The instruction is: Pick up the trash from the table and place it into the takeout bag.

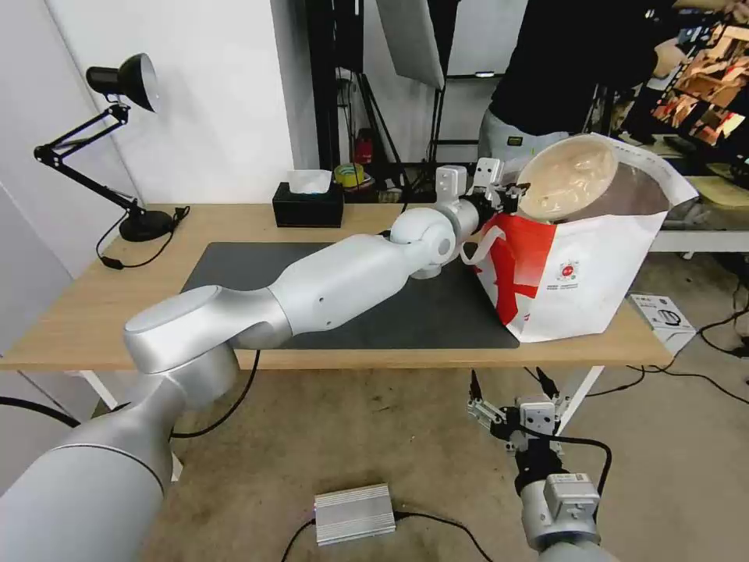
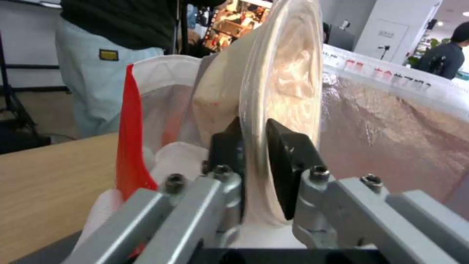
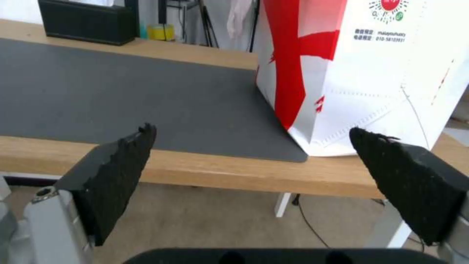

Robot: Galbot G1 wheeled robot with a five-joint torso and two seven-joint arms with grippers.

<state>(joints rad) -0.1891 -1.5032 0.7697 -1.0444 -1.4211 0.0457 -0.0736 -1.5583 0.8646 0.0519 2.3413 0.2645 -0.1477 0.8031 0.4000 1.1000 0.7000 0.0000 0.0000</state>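
Over the open mouth of the takeout bag (image 1: 581, 277), at the table's (image 1: 70, 320) right end, the left gripper (image 1: 511, 195) pinches the rim of the tan pulp bowl (image 1: 568, 182), tipped on edge; the right gripper (image 1: 511, 398) is held in front of the table's front edge, fingers spread wide and empty

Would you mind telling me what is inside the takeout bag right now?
Silver foil lining shows inside the takeout bag. The tan pulp bowl, pinched by its rim in the left tool, hangs tilted at the mouth. The bag's walls and the bowl hide anything deeper.
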